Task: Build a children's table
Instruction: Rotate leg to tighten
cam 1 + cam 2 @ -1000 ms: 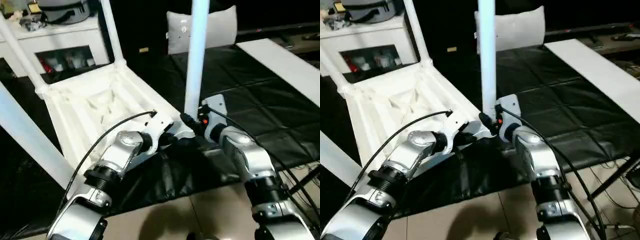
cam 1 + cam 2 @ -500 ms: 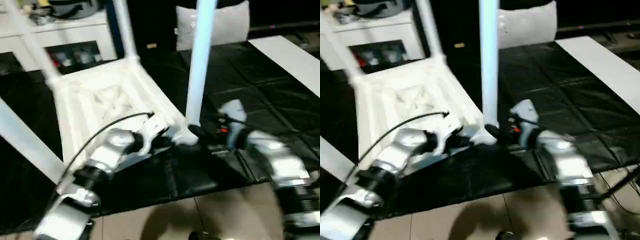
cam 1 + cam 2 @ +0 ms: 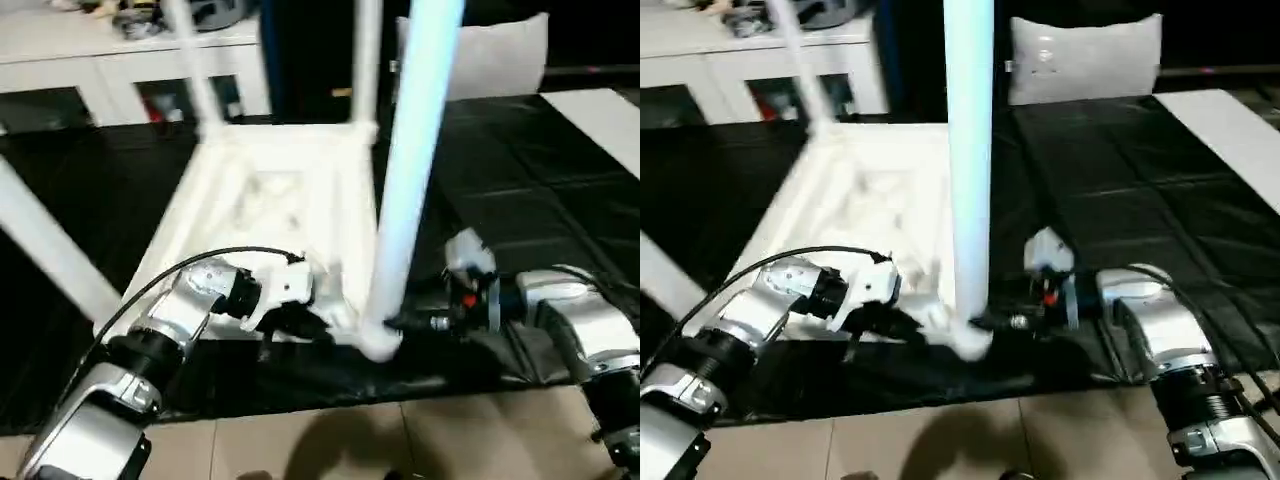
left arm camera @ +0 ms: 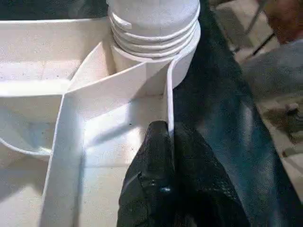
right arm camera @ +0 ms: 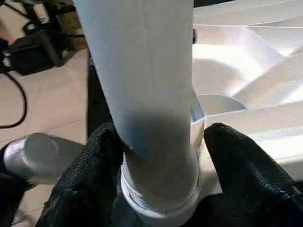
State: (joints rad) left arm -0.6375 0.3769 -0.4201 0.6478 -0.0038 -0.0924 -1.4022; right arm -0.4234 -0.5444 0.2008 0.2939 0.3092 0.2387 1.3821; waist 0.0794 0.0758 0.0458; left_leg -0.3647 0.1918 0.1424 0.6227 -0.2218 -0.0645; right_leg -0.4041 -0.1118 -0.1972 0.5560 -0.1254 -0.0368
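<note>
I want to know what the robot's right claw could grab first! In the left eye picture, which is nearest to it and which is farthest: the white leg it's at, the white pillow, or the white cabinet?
From the right gripper:
1. Leg, between its fingers.
2. Pillow, straight behind, across the black cover.
3. Cabinet, far back on the left.

Two shiny silver arms with round black rings at the joints. Thin black cable looping over the left arm (image 3: 190,310). White block and small red dot at the right arm's (image 3: 570,320) wrist. Black, rough-looking fingers (image 5: 90,170) on both grippers.
</note>
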